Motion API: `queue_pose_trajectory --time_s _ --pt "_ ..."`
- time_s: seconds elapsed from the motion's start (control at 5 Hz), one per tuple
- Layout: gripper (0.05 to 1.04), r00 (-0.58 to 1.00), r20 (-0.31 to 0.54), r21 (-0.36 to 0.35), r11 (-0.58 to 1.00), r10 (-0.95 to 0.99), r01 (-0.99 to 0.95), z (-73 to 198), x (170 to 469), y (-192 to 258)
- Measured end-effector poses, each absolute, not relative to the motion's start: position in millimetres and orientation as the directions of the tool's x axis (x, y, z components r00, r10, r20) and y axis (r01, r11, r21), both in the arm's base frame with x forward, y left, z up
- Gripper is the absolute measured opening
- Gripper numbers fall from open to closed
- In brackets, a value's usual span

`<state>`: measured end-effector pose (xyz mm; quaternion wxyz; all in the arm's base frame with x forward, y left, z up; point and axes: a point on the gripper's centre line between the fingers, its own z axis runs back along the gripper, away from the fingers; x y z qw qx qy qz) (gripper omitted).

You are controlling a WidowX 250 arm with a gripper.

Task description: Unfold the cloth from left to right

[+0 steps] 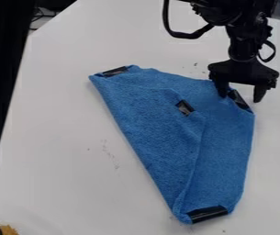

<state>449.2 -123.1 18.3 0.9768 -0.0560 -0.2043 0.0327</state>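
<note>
A blue cloth [151, 119] lies on the white table with its left part folded over toward the right. The folded-over corner, marked with black tape [185, 107], rests on the middle of the cloth. More black tape marks the upper left corner, the bottom corner and the upper right corner. The black gripper [242, 95] hangs at the cloth's upper right corner, its two fingers apart, with the taped corner beneath and between them. Whether the left fingertip touches the cloth, I cannot tell.
White table [56, 151] surrounds the cloth. A dark vertical shape runs along the left edge of the view. At the bottom left corner sits a small orange-brown object [8, 230] beside something black. A black cable loops beside the arm at the top.
</note>
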Motion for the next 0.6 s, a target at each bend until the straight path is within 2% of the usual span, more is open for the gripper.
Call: queue_pose_trajectory --time_s 0.2,0.4,0.6 --pt "1.010 0.946 0.323 -0.038 0.999 0.039 -0.029 22 453 -127" --pt "1.005 0.970 0.220 0.166 0.984 -0.103 0.066 43 461 -129" --pt "1.005 0.970 0.185 0.204 0.972 -0.159 0.121 64 459 -136"
